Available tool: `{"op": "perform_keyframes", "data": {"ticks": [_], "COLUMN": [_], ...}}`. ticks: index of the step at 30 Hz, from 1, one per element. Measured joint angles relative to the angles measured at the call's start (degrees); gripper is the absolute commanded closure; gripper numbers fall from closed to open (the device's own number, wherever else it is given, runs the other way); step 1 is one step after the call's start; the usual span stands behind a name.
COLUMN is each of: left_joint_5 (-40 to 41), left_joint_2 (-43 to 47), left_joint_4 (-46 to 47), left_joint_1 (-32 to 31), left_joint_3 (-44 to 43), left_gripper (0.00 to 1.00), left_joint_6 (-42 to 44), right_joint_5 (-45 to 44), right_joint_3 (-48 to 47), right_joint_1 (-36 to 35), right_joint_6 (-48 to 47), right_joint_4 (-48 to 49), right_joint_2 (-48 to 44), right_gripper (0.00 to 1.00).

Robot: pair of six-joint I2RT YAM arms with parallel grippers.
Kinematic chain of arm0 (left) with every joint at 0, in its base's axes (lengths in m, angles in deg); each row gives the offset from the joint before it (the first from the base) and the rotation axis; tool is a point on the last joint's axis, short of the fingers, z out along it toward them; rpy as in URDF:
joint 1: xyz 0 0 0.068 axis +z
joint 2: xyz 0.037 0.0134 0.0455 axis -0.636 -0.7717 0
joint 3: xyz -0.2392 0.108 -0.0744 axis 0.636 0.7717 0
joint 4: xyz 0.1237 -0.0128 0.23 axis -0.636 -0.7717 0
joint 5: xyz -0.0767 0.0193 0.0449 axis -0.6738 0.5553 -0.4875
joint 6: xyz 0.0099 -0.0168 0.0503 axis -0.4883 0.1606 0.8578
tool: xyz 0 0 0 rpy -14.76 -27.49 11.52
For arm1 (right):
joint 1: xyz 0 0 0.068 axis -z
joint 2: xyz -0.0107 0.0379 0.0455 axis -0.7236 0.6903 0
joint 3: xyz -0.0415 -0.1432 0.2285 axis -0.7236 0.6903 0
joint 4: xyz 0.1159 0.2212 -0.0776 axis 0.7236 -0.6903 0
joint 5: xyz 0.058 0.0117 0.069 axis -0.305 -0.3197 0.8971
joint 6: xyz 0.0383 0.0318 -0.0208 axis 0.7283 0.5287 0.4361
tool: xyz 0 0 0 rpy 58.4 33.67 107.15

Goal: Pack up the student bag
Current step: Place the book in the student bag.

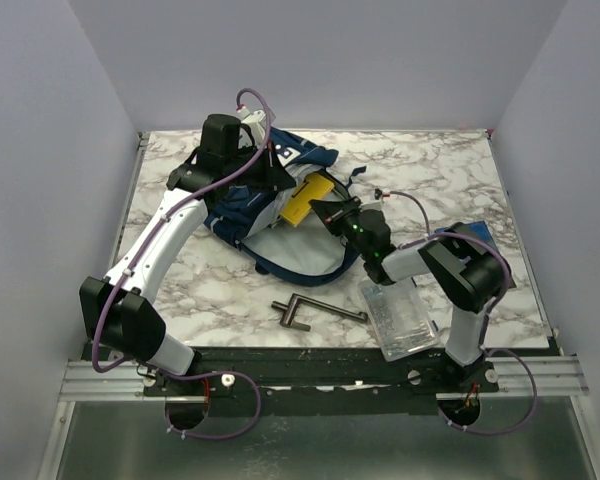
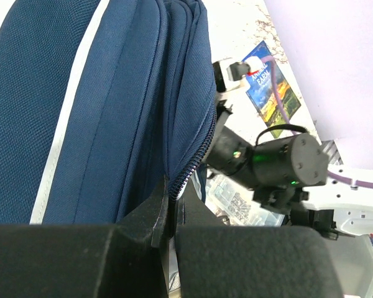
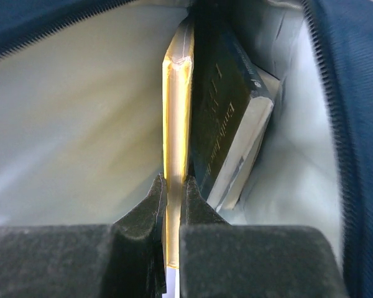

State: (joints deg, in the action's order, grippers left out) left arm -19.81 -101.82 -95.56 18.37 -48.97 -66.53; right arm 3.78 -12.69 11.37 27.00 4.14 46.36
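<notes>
The navy student bag [image 1: 242,205] lies open at the table's middle back, its pale grey lining showing. It fills the left half of the left wrist view [image 2: 81,105]. My left gripper [image 2: 172,205] is shut on the bag's zipper edge and holds the opening up. My right gripper [image 3: 174,192] is shut on a thin yellow book [image 3: 177,112] held edge-on inside the bag's opening. The yellow book also shows in the top view [image 1: 308,200] at the bag's mouth. A dark book [image 3: 227,118] stands inside the bag, just right of the yellow one.
A clear plastic case [image 1: 398,316] lies at the front right, and a dark metal tool [image 1: 315,310] at front centre. A blue picture book [image 2: 270,90] lies on the marble table [image 1: 430,170] at the right, partly under the right arm.
</notes>
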Motion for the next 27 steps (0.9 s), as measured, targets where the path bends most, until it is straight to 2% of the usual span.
{"op": "perform_keyframes", "data": {"ticks": [5, 10, 16, 19, 21, 27], "left_joint_5": [-0.35, -0.48, -0.55, -0.55, -0.52, -0.87], "left_joint_2": [0.0, 0.0, 0.0, 0.0, 0.0, 0.0], "left_joint_4": [0.04, 0.04, 0.04, 0.04, 0.02, -0.07], "left_joint_1": [0.0, 0.0, 0.0, 0.0, 0.0, 0.0], "left_joint_3": [0.0, 0.0, 0.0, 0.0, 0.0, 0.0], "left_gripper": [1.0, 1.0, 1.0, 1.0, 1.0, 1.0], "left_joint_6": [-0.17, -0.31, -0.5, -0.52, -0.52, -0.61], "right_joint_5": [-6.8, -11.63, -14.25, -14.8, -14.95, -13.07], "right_joint_3": [-7.78, -14.45, -21.53, -22.77, -22.88, -21.99], "right_joint_1": [-3.72, -5.49, -6.01, -6.12, -6.19, -6.19], "right_joint_6": [-1.22, -1.25, -1.14, -1.14, -1.42, -3.5], "right_joint_4": [2.54, 1.27, -2.05, -3.54, -5.07, -12.98], "right_joint_2": [8.68, 13.46, 17.68, 18.12, 18.1, 14.23], "right_gripper": [1.0, 0.98, 0.84, 0.67, 0.6, 0.55]}}
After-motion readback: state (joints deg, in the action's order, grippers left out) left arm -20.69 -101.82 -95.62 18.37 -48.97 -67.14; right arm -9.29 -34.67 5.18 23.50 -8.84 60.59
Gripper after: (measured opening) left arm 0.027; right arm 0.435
